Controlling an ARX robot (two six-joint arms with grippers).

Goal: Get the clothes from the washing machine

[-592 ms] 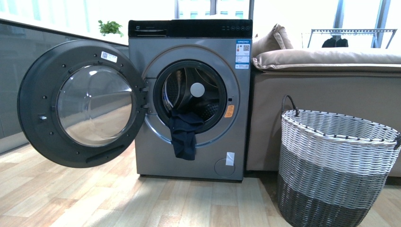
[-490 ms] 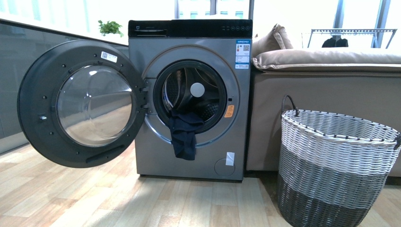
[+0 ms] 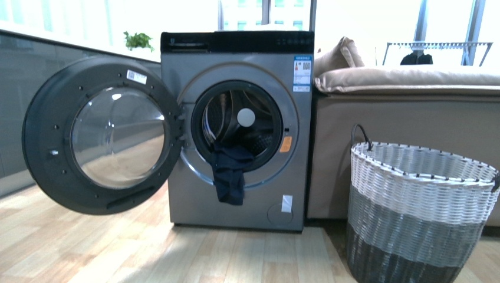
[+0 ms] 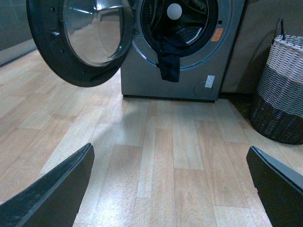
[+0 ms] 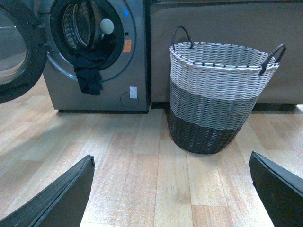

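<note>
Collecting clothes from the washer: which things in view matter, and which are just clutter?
Job:
- clothes, hanging out of the drum mouth
- washing machine, door swung open

Just around:
- woven basket (perhaps the drop spot)
- sofa
- plant

Dark clothes (image 3: 229, 174) hang over the open washing machine (image 3: 236, 127) mouth, woven basket (image 3: 420, 212) standing right.

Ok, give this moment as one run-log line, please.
phase: before grasp | washing machine: door open | clothes: hanging out of machine | left gripper: open, empty | right gripper: open, empty | basket: right of machine
</note>
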